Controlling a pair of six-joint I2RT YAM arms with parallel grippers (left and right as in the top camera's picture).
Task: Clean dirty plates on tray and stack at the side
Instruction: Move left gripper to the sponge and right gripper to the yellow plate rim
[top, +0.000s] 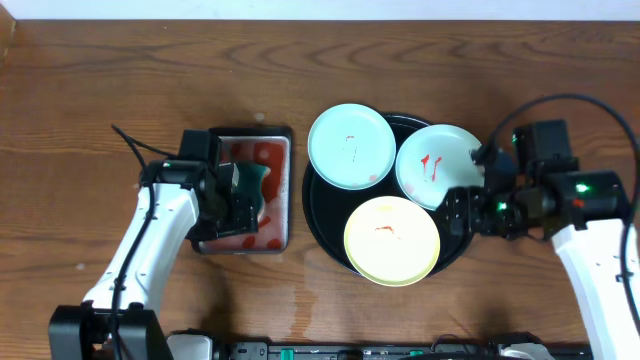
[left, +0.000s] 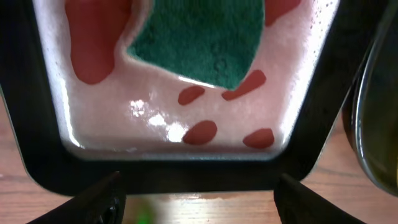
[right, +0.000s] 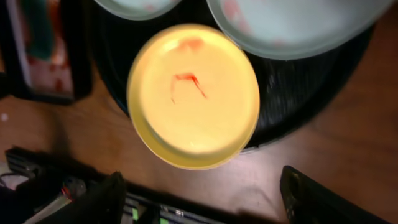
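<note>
The round black tray (top: 312, 215) holds three plates: pale blue (top: 350, 146) at the back left, white (top: 437, 165) at the back right, and pale yellow (top: 391, 240) in front. All three have red smears. My right gripper (top: 458, 208) is open and empty, above the tray's right rim beside the white plate. The right wrist view shows the yellow plate (right: 193, 96) ahead of the open fingers (right: 202, 186), with the white plate (right: 292, 25) and the tray (right: 298, 93) beyond. My left gripper (top: 243, 195) is open and empty over the rectangular dish.
The rectangular black-rimmed dish (top: 280, 190) left of the tray holds red-stained suds and a green sponge (top: 250, 178). The left wrist view shows the sponge (left: 199, 40) lying in the suds ahead of the open fingers (left: 198, 186). Bare wood tabletop (top: 100, 100) surrounds everything.
</note>
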